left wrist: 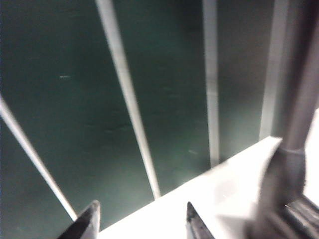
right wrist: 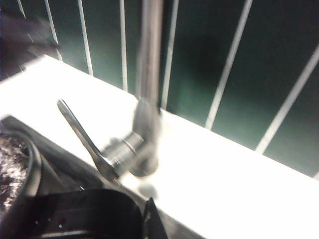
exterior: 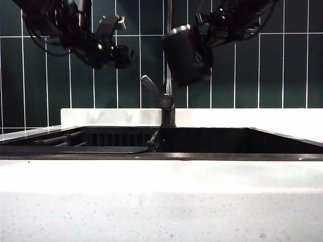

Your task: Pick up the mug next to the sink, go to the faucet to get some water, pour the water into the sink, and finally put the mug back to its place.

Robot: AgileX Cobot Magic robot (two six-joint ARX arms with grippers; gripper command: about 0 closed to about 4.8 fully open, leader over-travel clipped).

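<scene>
The white counter lay nearest, the sink behind it. Above, by the faucet, the right gripper clamped the tilted mug; the left gripper hung spread, empty. Pouring well probably meant tipping slowly over the basin.

Low at the counter edge, the exterior camera looks straight across the sink to the tiled wall. Both wrist cameras hang close above, angled toward that wall, sharing the faucet.
</scene>
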